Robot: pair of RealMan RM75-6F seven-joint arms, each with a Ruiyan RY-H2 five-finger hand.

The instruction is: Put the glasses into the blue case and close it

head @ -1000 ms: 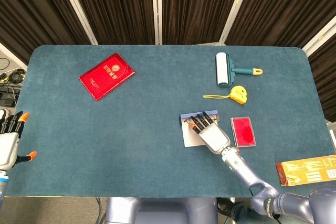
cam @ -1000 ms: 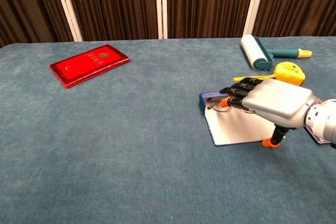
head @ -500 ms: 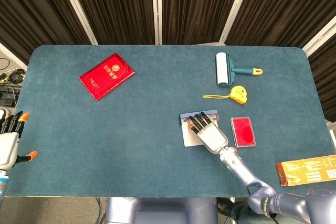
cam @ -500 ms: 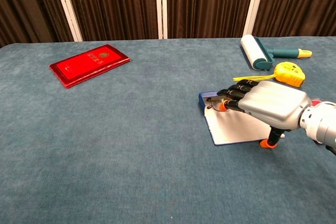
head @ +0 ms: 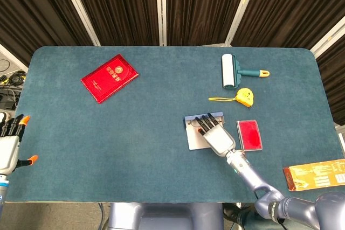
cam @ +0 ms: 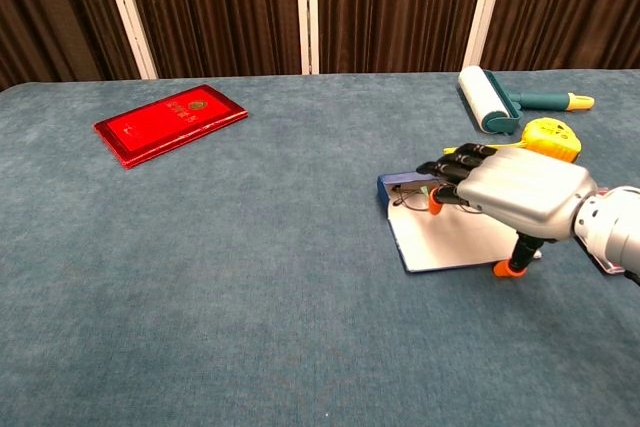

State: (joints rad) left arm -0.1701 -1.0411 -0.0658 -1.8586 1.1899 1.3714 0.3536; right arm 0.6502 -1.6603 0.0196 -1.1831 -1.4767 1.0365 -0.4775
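Blue table; right hand over the open blue case, fingers extended, grip on the glasses indiscernible. Glasses lie in the case's far end; folding the lid closed likely follows.

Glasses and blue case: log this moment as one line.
step: closing the case | glasses: in open blue case | right hand: over case, fingers at glasses | left hand: idle at table edge | lid: open
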